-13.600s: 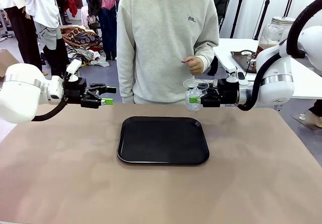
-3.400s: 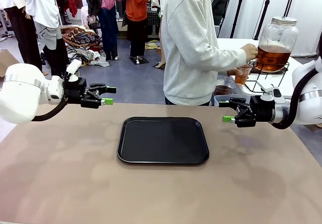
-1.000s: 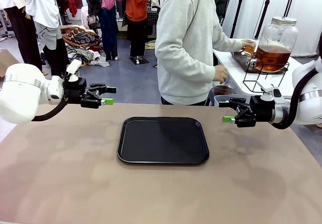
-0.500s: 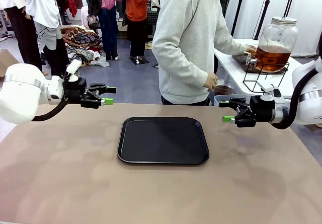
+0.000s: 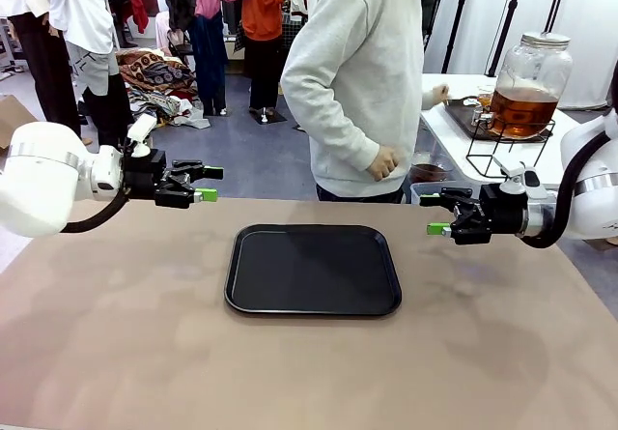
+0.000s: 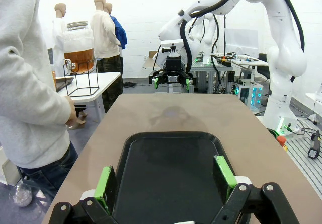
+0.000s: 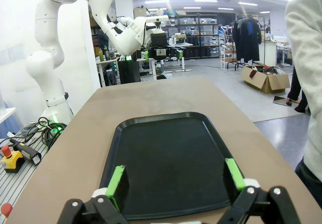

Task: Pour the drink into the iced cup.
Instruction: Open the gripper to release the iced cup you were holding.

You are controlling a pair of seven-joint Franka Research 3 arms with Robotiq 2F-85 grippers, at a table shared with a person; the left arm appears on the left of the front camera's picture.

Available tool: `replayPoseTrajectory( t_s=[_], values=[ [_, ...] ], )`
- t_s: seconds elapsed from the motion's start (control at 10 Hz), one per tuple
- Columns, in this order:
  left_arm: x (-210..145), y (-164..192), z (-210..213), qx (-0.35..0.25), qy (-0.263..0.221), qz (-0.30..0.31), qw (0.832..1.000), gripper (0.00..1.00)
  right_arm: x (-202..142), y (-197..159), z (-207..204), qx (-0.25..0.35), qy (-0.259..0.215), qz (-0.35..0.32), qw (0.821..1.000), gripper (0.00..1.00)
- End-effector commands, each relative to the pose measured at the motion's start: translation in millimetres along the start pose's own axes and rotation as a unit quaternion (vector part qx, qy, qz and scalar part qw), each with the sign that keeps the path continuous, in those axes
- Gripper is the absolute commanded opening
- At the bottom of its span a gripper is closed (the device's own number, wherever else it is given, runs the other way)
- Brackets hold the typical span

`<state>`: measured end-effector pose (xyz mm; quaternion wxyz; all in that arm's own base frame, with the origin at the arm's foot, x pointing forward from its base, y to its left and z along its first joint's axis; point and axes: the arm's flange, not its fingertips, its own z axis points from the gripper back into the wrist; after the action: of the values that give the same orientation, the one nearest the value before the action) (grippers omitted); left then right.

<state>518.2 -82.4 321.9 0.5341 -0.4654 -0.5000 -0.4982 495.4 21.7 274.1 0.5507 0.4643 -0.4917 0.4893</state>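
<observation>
Beyond brown table (image 5: 116, 353), amber tea-like drink (image 5: 522, 111) in heavy, fragile clear glass jar; best gripped low; both pincers, left (image 5: 203, 184) and right (image 5: 435, 214), gape empty.

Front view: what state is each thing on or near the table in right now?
Left gripper: open, empty, above the table.
Right gripper: open, empty, above the table.
Black tray: flat on the table, nothing on it.
Glass drink jar: upright on its wire stand, partly full of amber drink, lid on.
</observation>
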Motion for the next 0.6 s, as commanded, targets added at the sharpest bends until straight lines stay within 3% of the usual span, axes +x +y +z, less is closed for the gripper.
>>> replayPoseTrajectory(
  t_s=[0.0,0.5],
  values=[
    [1.1,-1.4,0.5,0.005,-0.004,-0.001,1.0,1.0,1.9,-0.5,0.3,0.0,0.001,0.002,1.0,1.0],
    [1.1,-1.4,0.5,0.005,-0.004,-0.001,1.0,1.0,1.9,-0.5,0.3,0.0,0.001,0.002,1.0,1.0]
  ],
)
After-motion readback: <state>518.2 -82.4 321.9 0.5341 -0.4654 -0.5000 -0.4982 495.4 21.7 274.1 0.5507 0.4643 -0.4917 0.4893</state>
